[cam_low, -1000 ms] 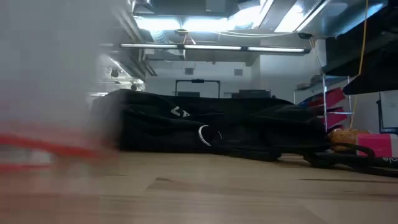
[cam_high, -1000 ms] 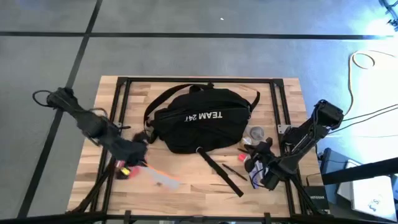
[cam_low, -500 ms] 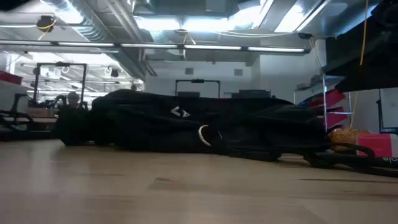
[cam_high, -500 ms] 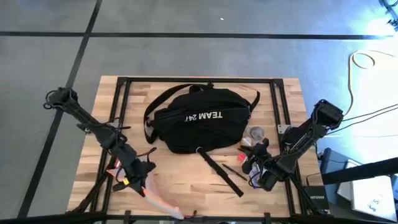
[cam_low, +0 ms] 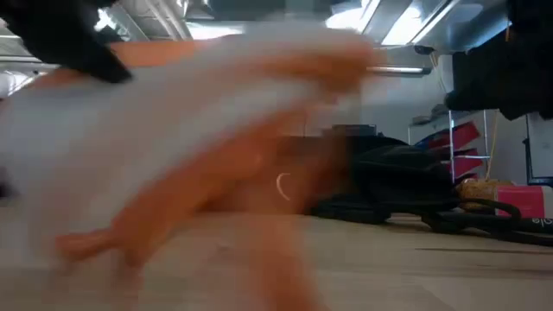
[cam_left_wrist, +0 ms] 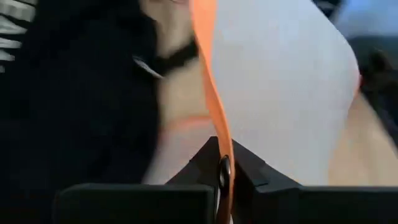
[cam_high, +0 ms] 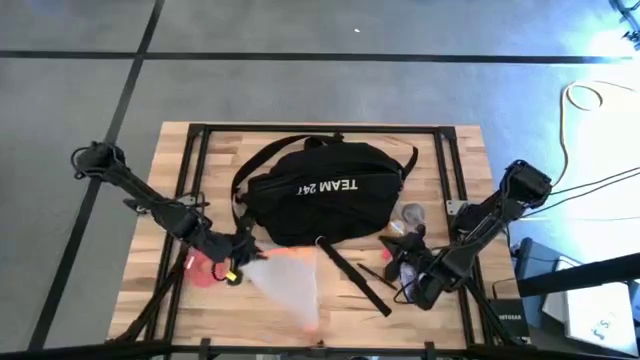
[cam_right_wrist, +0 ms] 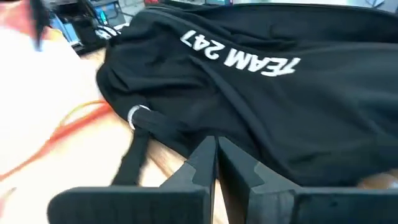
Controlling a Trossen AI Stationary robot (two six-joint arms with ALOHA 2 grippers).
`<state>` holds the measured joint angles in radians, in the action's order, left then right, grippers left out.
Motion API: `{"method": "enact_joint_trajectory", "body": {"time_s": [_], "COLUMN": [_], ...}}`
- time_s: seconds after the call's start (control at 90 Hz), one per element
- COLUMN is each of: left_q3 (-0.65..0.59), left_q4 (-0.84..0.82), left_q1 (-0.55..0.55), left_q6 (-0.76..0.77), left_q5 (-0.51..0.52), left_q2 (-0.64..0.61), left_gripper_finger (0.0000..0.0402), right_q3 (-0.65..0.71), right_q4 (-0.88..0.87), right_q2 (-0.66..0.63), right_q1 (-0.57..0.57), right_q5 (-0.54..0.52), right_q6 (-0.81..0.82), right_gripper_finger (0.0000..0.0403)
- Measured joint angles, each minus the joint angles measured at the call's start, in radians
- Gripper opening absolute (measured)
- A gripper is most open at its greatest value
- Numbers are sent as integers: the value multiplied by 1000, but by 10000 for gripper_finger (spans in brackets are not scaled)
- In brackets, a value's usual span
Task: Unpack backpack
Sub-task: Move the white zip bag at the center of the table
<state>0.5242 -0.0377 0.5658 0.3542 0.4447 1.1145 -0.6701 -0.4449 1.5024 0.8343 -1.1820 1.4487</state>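
The black backpack [cam_high: 320,190] with white "TEAM 247" lettering lies flat on the table's far middle, and one strap [cam_high: 355,272] trails toward the near edge. My left gripper [cam_high: 232,268] is just off the backpack's near left corner, shut on a translucent pouch with orange trim [cam_high: 290,282]. The pouch fans out toward the table's right and is blurred in the low view [cam_low: 199,147]. My right gripper [cam_high: 405,265] hovers shut and holds nothing by the backpack's near right corner, pointing at the backpack [cam_right_wrist: 249,93]. My left gripper pinches the pouch's orange-trimmed edge [cam_left_wrist: 219,140] between its two fingers. The trim runs straight out from between the fingertips. The pouch body [cam_left_wrist: 280,93] spreads out beyond the fingers toward the table's right; whether its far end rests on the wood, I cannot tell.
A red item [cam_high: 205,276] lies on the wood by my left gripper. A small round object [cam_high: 412,213] and small red items [cam_high: 392,250] lie right of the backpack, near my right gripper. Bare wood [cam_high: 330,320] lies along the near edge.
My left gripper first went toward the table's near edge with the pouch trailing below it. It has since come back toward the backpack, and the pouch has swung out toward the table's right and spread wide.
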Motion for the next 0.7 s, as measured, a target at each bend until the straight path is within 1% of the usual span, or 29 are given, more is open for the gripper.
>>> {"method": "enact_joint_trajectory", "body": {"time_s": [0.056,0.111,0.233,0.3,0.411,0.489,0.544,0.622,0.7], "left_q3": [-22,-47,-105,-125,-144,-145,-145,-144,-144], "left_q4": [52,112,241,257,249,282,327,427,492], "left_q1": [-4,-1,31,60,90,103,114,125,133], "left_q6": [0,3,28,34,110,125,125,113,109], "left_q5": [34,32,-61,-92,-52,-44,-47,-54,-76], "left_q2": [0,0,8,25,83,141,180,226,258], "left_gripper_finger": [0,0,0,0,10,35,62,108,164], "right_q3": [0,0,0,0,-5,-26,-51,-100,-153], "right_q4": [93,194,430,550,746,854,889,897,897], "right_q2": [0,0,0,0,14,45,73,118,176], "right_q1": [-26,-56,-127,-165,-215,-236,-253,-275,-295], "right_q5": [2,10,66,114,165,201,236,281,303], "right_q6": [-85,-178,-399,-526,-735,-866,-921,-949,-958], "right_gripper_finger": [0,0,1,5,26,52,76,114,152]}}
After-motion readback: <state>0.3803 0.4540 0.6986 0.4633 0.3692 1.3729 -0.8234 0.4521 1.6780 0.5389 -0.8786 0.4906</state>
